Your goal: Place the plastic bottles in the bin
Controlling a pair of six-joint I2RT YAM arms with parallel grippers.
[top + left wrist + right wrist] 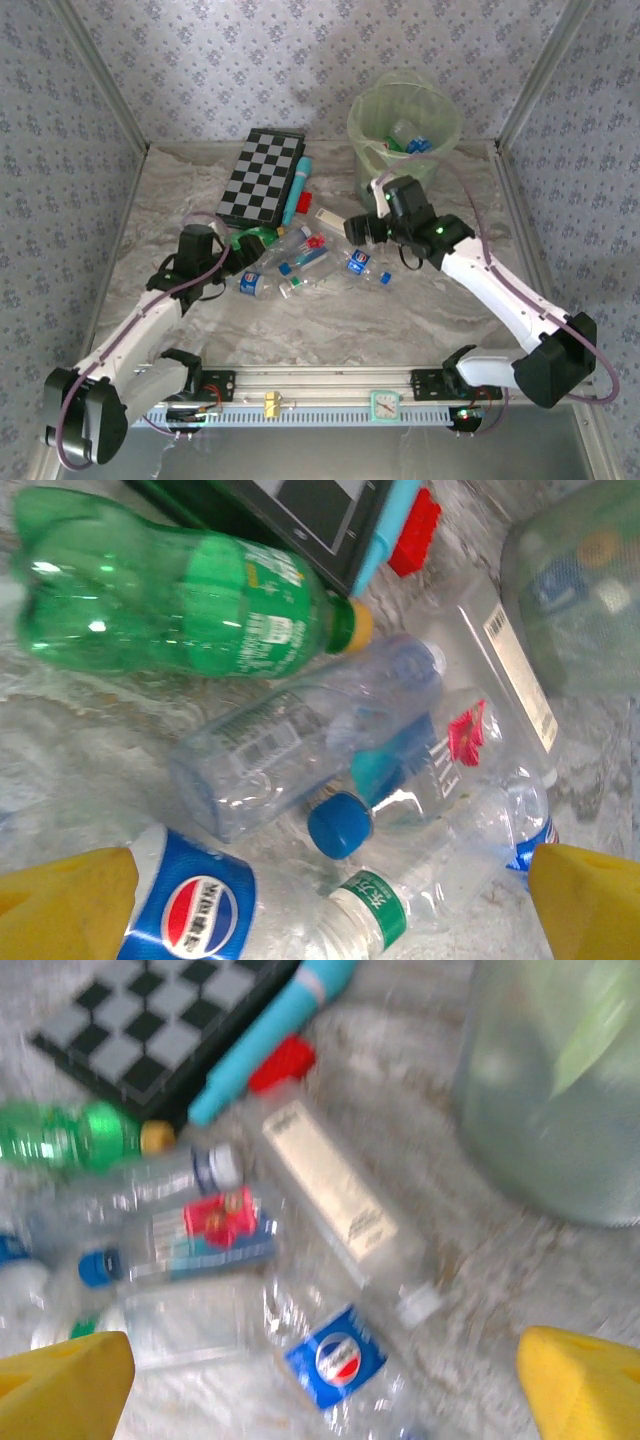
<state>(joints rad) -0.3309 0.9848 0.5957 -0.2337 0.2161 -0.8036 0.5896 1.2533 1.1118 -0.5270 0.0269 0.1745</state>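
- Bottles (300,262) lie heaped on the surface (300,325) near-left of the bin (405,125); some sit inside.
- Likely light, thin, slippery, crushable: best gripped across the middle.
- Both jaws gape empty over the heap.

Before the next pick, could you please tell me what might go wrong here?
The bottles lie touching and overlapping, so the open right hand may catch two or push neighbours away. The red block and blue tube lie right beside them and could get grabbed by mistake.
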